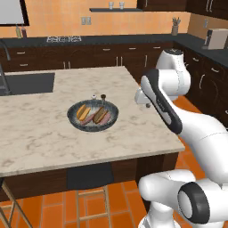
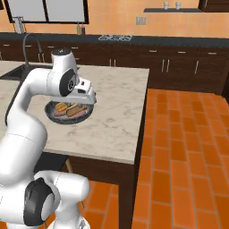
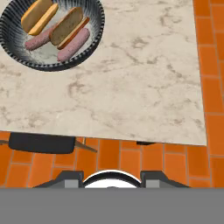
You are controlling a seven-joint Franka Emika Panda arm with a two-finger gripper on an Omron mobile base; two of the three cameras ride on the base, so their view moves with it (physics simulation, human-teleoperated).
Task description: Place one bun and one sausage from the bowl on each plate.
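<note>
The dark ribbed bowl [image 1: 93,129] [image 2: 67,120] [image 3: 48,66] rests on the marble island and holds two buns [image 3: 39,15] [image 3: 68,26] and two pink sausages [image 3: 39,40] [image 3: 72,44]. In the left base view one bun [image 1: 83,111] lies left of a sausage [image 1: 106,117]. My gripper [image 3: 113,177] [image 2: 84,104] [image 1: 146,105] hangs above the counter's near edge, to the right of the bowl and clear of it. Its jaws stand apart, open, with nothing between them. The plates are out of view.
Two small shakers [image 1: 99,96] stand just behind the bowl. A dark stool [image 1: 89,176] [image 3: 41,143] is tucked under the island's near edge. A sink [image 1: 26,82] sits at the island's far left. Orange tiled floor [image 2: 188,147] lies to the right.
</note>
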